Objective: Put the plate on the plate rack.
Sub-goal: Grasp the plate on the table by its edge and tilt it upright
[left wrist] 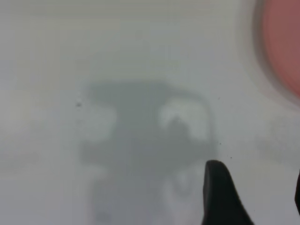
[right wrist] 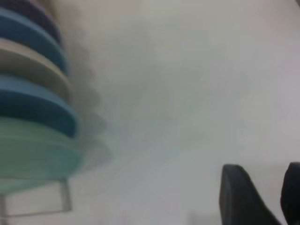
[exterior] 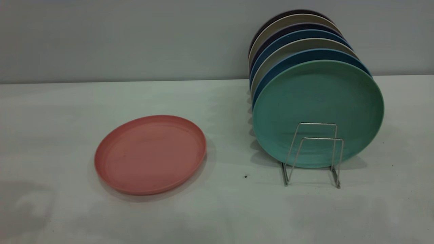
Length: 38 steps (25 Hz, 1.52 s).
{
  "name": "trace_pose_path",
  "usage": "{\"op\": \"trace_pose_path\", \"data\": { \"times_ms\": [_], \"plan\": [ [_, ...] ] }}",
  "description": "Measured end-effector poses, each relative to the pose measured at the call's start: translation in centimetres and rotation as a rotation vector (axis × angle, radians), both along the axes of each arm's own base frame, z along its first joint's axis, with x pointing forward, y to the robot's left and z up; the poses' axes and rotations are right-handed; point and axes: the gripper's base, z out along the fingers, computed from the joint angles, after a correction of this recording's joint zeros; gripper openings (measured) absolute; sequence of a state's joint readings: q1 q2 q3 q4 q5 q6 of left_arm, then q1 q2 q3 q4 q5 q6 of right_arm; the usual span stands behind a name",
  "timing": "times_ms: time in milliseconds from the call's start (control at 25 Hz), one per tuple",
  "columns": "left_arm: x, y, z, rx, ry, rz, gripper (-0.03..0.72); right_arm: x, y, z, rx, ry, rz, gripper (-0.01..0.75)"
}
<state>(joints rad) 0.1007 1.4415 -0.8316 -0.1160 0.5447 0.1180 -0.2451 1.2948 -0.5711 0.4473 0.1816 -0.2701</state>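
The salmon-pink plate [exterior: 151, 154] lies flat on the white table, left of centre. Its rim also shows in the left wrist view as a pink plate [left wrist: 283, 47]. The silver wire plate rack [exterior: 313, 156] stands to the right, and one of its wires shows as the rack [right wrist: 65, 197] in the right wrist view. Neither arm appears in the exterior view. My left gripper [left wrist: 255, 187] hovers open above bare table beside the plate, holding nothing. My right gripper [right wrist: 262, 187] is open over bare table next to the rack, also holding nothing.
Several plates stand upright in the rack, a teal-green plate [exterior: 318, 108] at the front, blue and beige ones behind it. The two front loops of the rack hold nothing. A grey wall [exterior: 135, 37] runs behind the table [exterior: 217, 210].
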Motion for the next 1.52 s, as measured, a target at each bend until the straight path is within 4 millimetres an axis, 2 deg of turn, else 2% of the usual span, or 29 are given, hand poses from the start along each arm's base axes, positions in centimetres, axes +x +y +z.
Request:
{"op": "trace_pose_path", "data": {
  "times_ms": [400, 560, 680, 920, 1080, 1320, 1520],
  "plan": [
    [6.6, -0.8, -6.7, -0.167, 0.051, -0.096, 0.413, 3.3, -0.9, -3.5, 0.000, 0.198, 0.117, 0.239],
    [8.2, -0.7, -9.3, -0.178, 0.096, -0.099, 0.413, 3.7, -1.0, -4.8, -0.008, 0.249, 0.157, 0.239],
    [9.4, -0.6, -10.5, -0.179, 0.106, -0.098, 0.413, 3.9, -1.0, -5.2, -0.006, 0.271, 0.176, 0.239],
    [11.3, -0.8, -12.4, -0.221, 0.116, -0.116, 0.412, 4.4, -1.0, -5.0, -0.016, 0.269, 0.200, 0.239],
    [12.4, -1.8, -13.1, -0.251, 0.106, -0.159, 0.412, 4.5, -1.0, -5.4, -0.012, 0.288, 0.221, 0.239],
    [12.8, -4.2, -14.4, -0.223, 0.111, -0.229, 0.414, 4.7, -0.7, -5.5, 0.011, 0.296, 0.248, 0.239],
    [13.0, -4.5, -14.8, -0.204, 0.093, -0.228, 0.414, 4.8, -0.6, -5.5, 0.014, 0.285, 0.260, 0.239]
  ]
}}
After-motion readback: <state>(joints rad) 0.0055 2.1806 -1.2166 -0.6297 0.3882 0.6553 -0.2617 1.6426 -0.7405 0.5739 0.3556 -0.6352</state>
